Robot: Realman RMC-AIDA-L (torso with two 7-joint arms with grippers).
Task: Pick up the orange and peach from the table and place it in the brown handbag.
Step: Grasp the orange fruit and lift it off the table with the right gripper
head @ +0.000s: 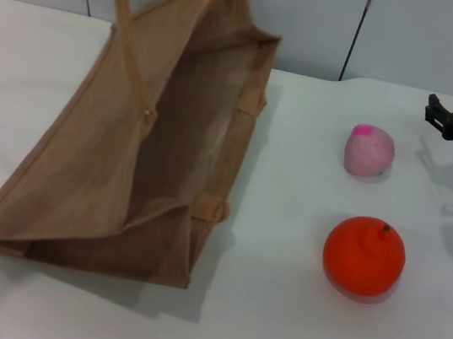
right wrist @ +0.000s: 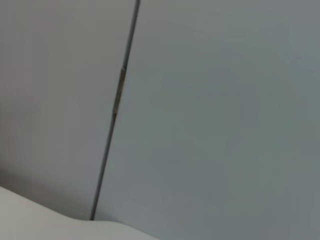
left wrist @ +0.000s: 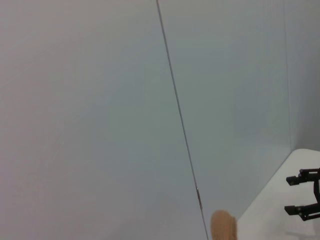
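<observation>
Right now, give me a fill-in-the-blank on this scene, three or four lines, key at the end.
1. The fruit nearer the robot is the ____, with the peach farther back.
2. Both fruits sit on the table to the robot's ____ of the brown handbag.
3. The brown handbag contains ____ fruits.
4. The right gripper hovers near the table's ____ edge, holding nothing.

Missing words: orange; right; no; right

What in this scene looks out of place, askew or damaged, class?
Nothing stands out. The brown handbag stands open on the table, leaning slightly; the peach and orange sit intact beside it. The right gripper hovers open at the table's right edge.
</observation>
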